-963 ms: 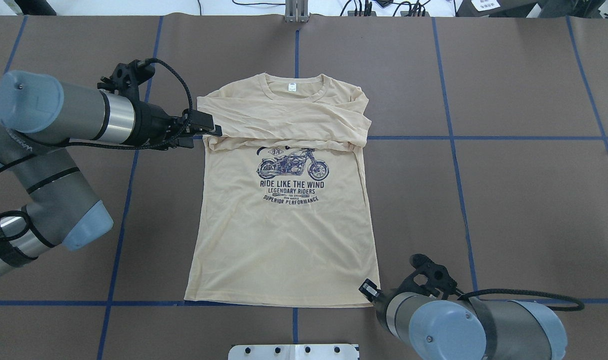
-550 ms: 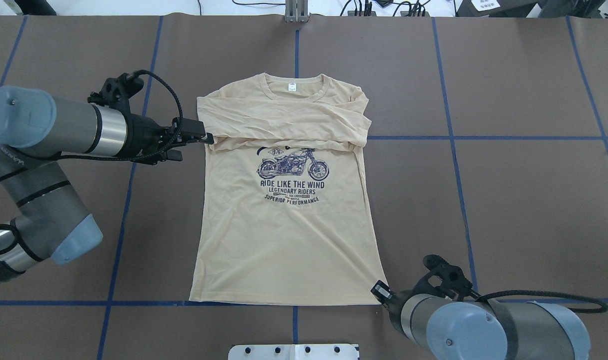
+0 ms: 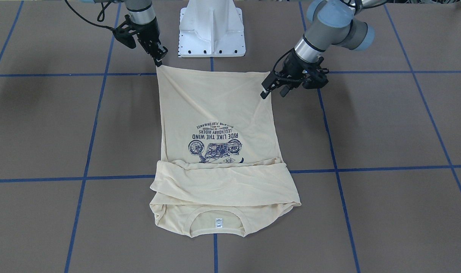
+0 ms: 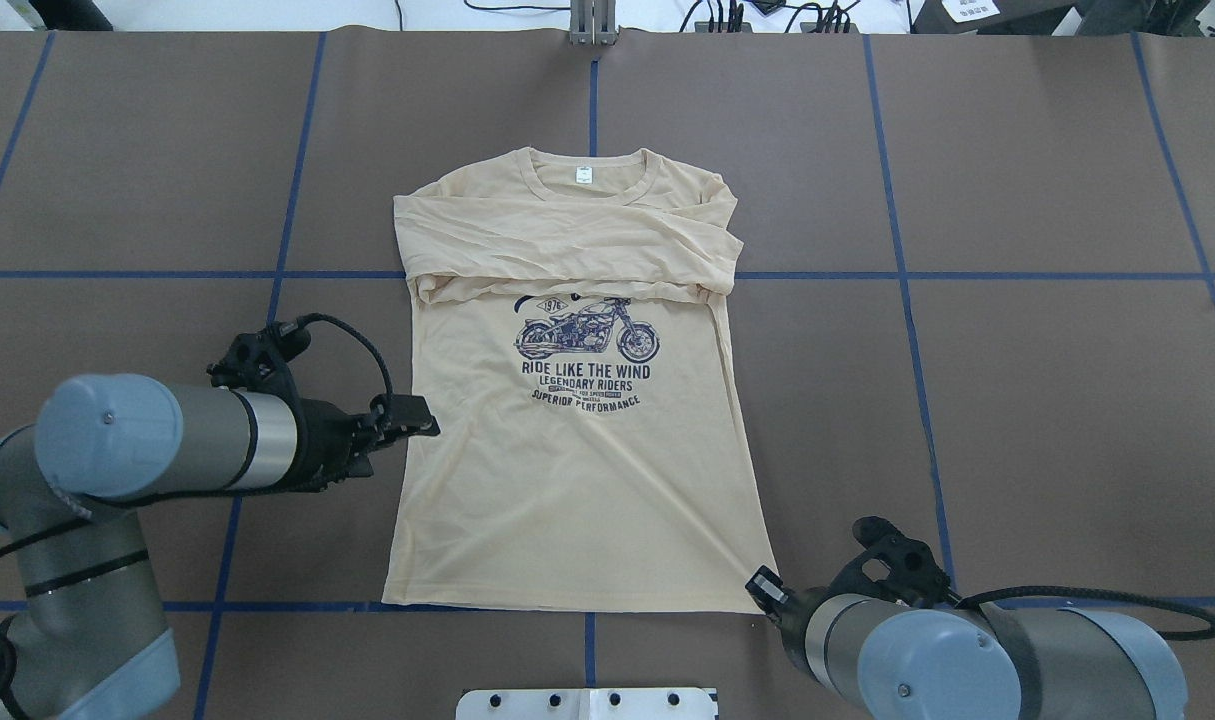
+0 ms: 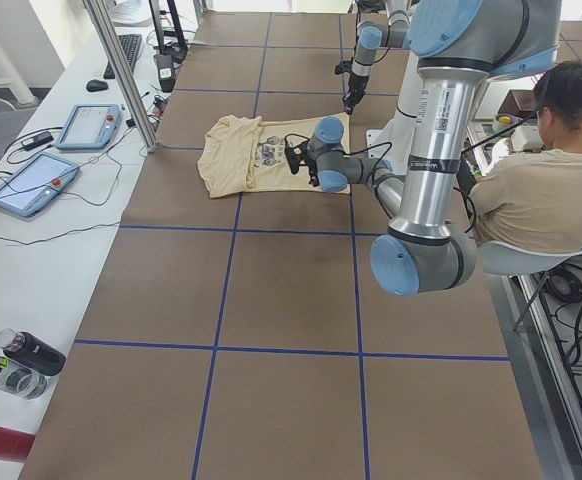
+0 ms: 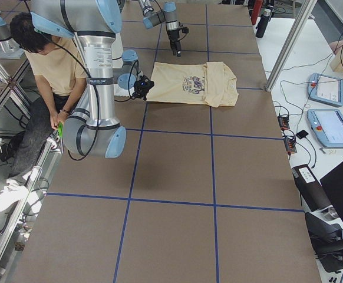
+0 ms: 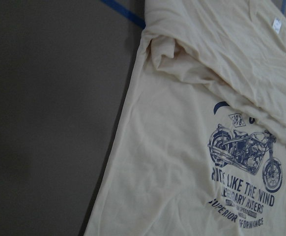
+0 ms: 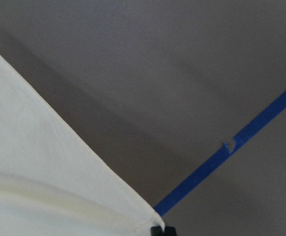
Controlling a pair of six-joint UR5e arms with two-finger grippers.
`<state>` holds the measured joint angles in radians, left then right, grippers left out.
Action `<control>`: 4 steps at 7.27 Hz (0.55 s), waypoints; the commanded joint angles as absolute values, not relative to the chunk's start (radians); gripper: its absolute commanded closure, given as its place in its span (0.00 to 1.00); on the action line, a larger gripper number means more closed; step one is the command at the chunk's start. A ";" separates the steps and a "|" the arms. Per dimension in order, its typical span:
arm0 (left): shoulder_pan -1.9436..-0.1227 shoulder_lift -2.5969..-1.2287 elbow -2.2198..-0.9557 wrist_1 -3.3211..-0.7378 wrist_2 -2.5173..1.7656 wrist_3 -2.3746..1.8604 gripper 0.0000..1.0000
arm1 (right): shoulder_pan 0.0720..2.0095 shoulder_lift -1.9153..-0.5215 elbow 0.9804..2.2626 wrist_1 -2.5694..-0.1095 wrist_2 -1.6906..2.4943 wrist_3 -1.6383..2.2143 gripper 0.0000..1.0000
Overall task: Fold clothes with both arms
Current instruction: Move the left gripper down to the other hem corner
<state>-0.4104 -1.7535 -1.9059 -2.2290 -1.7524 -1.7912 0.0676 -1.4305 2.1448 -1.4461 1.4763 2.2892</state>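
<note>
The cream T-shirt point(image 4: 567, 480) lies flat, print up, neckline at the far side, both sleeves folded across the chest. It also shows in the front view point(image 3: 215, 102) and the left wrist view point(image 7: 182, 162). My left gripper point(image 4: 422, 420) hovers just off the shirt's left side edge at mid-length; it looks open and empty. It also shows in the front view point(image 3: 264, 93). My right gripper point(image 3: 160, 60) is shut on the shirt's near right hem corner, which is drawn to a point. The right wrist view shows that corner point(image 8: 133, 216) at the fingertips.
The white pedestal base point(image 3: 212, 26) stands just behind the hem. Blue tape lines point(image 4: 897, 200) grid the brown table. A seated operator point(image 5: 541, 190) is beside the robot. Tablets point(image 5: 31, 175) and bottles point(image 5: 16, 360) sit on a side table.
My left gripper came down and moved toward the robot along the shirt's left side. My right gripper shifted slightly right, pulling the hem corner out.
</note>
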 commanded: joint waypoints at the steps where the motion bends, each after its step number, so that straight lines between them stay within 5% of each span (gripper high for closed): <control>1: -0.267 -1.726 -1.933 -2.140 -1.671 -1.847 0.04 | 0.069 -1.431 2.149 -1.445 1.477 2.310 1.00; 4: -0.215 -1.721 -1.972 -2.037 -1.654 -1.868 0.07 | 0.071 -1.433 2.154 -1.445 1.479 2.310 1.00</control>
<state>-0.2324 -1.7232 -1.9496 -2.0800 -1.6574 -1.8616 0.0699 -1.4325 2.1514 -1.4450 1.4782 2.3109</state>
